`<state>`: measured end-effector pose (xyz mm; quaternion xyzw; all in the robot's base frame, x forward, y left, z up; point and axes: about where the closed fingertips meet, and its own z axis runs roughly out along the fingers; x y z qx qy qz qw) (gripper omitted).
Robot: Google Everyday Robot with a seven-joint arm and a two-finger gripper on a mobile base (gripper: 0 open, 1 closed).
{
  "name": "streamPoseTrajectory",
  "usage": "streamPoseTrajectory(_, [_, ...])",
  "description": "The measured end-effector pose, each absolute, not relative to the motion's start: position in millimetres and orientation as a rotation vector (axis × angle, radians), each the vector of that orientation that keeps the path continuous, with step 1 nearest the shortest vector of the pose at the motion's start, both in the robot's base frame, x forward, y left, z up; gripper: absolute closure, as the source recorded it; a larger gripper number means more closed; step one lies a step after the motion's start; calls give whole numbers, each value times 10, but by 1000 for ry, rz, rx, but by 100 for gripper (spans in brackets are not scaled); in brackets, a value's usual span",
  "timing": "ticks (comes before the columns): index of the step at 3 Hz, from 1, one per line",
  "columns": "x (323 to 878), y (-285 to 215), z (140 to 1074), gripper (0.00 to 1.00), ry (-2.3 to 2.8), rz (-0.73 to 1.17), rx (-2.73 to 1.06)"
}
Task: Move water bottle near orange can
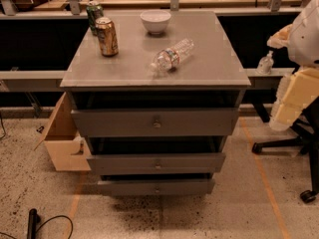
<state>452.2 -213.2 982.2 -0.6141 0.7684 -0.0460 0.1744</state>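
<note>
The water bottle (172, 57), clear and crinkled with a red-and-white label, lies on its side near the middle of the grey cabinet top (209, 68). The orange can (106, 36) stands upright at the top's left rear, well left of the bottle. My gripper (288, 108) hangs with the pale arm at the right edge of the view, beside the cabinet's right side and higher than its top. It is far from both objects and holds nothing that shows.
A darker green-marked can (93, 15) stands just behind the orange can. A white bowl (155, 20) sits at the rear centre. The cabinet's three drawers (155, 122) stick out slightly. A cardboard box (62, 143) is at lower left and chair wheels (308, 195) at lower right.
</note>
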Motion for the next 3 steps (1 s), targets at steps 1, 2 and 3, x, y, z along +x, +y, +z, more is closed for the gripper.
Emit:
streamPoseTrajectory(1, [5176,-2104,9849,0,2047,-203,-1923])
streamPoseTrajectory(2, [5833,-1990,9854,0,1884,-237,-2095])
streamPoseTrajectory(3, [6299,-1644,9747,0,1684,-184,-2269])
